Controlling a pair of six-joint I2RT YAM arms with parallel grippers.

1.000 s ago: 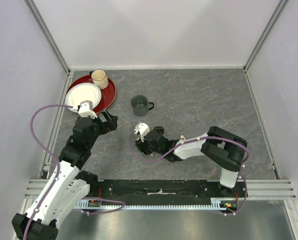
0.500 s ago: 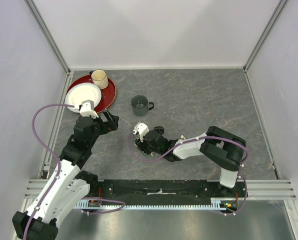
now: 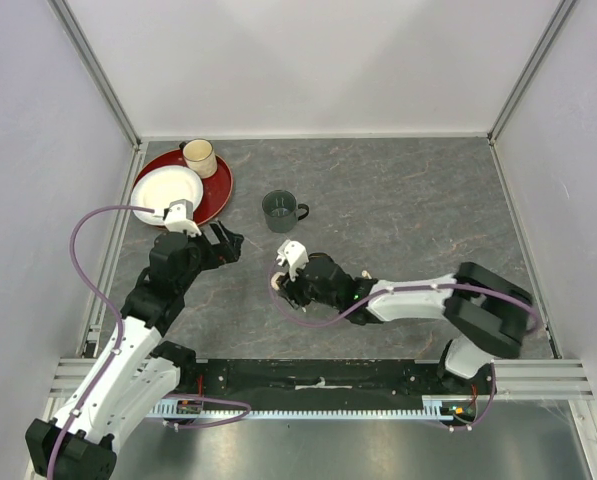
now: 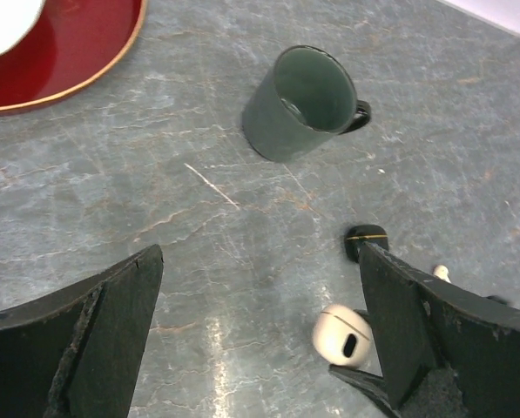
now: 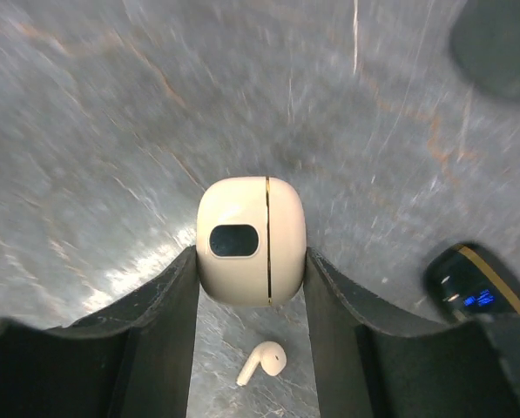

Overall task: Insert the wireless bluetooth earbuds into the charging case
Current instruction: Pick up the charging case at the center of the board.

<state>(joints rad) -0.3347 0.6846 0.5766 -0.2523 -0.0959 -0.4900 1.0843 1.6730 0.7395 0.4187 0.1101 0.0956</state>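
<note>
My right gripper (image 5: pixel 251 261) is shut on a closed white charging case (image 5: pixel 251 241), one finger on each side of it; from above the gripper (image 3: pixel 283 283) is at mid-table. One white earbud (image 5: pixel 264 361) lies on the table between the fingers, in front of the case. A closed black case (image 5: pixel 477 283) with a gold line lies to the right. My left gripper (image 4: pixel 260 261) hangs open over bare table, left of the white case (image 4: pixel 342 333), the black case (image 4: pixel 364 237) and a white earbud (image 4: pixel 440 272). No black earbuds are in view.
A dark green mug (image 3: pixel 281 209) stands just beyond both grippers. At the back left is a red plate (image 3: pixel 213 190) carrying a white plate (image 3: pixel 166 190) and a cream cup (image 3: pixel 199 157). Walls enclose the table on three sides.
My right gripper has narrowed onto the white case and shifted slightly right, its elbow swinging out to the right. My left gripper has edged right, still open.
</note>
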